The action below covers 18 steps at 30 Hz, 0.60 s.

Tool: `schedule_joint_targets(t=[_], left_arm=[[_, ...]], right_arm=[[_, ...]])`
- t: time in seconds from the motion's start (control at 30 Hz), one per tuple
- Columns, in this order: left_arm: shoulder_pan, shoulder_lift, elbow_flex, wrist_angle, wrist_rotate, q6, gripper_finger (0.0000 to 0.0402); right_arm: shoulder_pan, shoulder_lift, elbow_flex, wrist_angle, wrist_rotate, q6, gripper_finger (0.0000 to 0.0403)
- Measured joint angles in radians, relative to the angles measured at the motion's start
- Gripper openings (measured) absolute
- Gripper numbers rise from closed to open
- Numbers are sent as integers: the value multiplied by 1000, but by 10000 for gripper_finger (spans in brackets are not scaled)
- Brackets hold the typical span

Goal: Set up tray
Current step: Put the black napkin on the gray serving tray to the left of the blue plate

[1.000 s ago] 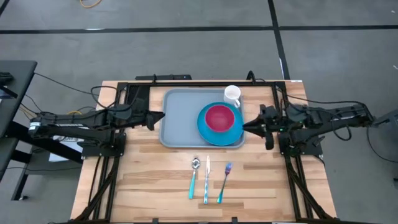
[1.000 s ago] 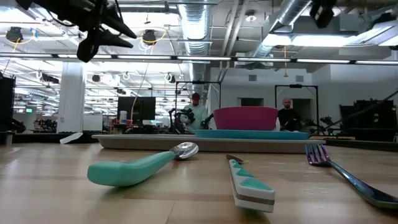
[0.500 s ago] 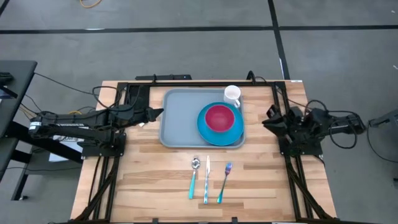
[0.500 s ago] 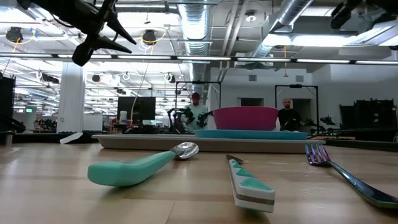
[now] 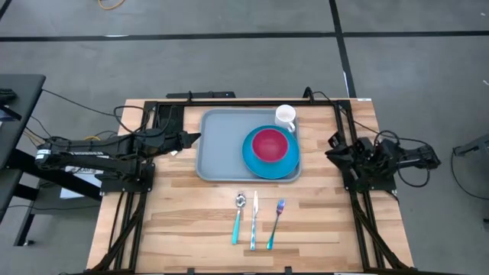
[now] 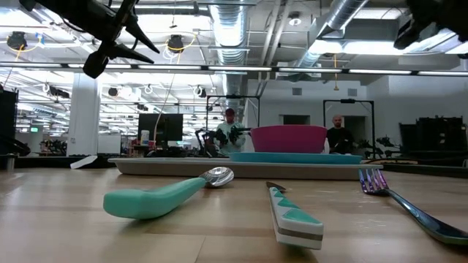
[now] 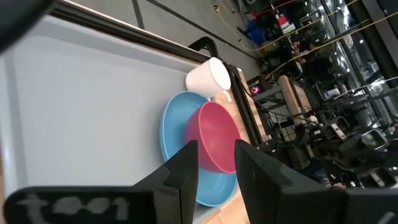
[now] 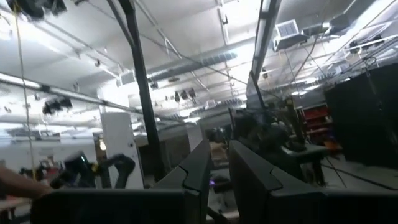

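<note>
Since the earlier frame, right gripper (image 5: 331, 150) has retracted to centre right, jaws narrow, empty; left gripper (image 5: 195, 140), also narrow and empty, hovers beside tray (image 5: 221, 145), centre frame. Risk: left arm sweeping inward could nudge it.

Grey concrete floor (image 5: 229, 69) crossed by dark lines; pale wooden slatted table (image 5: 191, 221). Beyond: silver ceiling ducts (image 6: 344, 22), fluorescent strip lights (image 6: 344, 47), 2 people (image 6: 338, 135).

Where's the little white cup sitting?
In the high view the cup stands on the tray's far right corner, just beyond the blue plate holding the pink bowl.
</note>
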Motion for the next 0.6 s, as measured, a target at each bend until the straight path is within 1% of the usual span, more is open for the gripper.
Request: schedule_joint_targets(t=[0.07,0.13,0.2,0.3,0.43,0.6], left_arm=[[0,0,0,1,1,-5,91],[0,0,0,-1,1,-14,91],[0,0,0,-6,1,-21,91],[0,0,0,-8,2,-21,91],[0,0,0,-33,3,-21,91],[0,0,0,-83,38,-8,91]], right_arm=[[0,0,-20,27,0,-28,52],[-1,0,-36,7,3,-31,52],[-1,1,-39,-81,4,-8,52],[-1,0,-39,-157,6,0,52],[-1,0,-39,-239,51,-34,52],[-1,0,-39,-405,115,-30,46]])
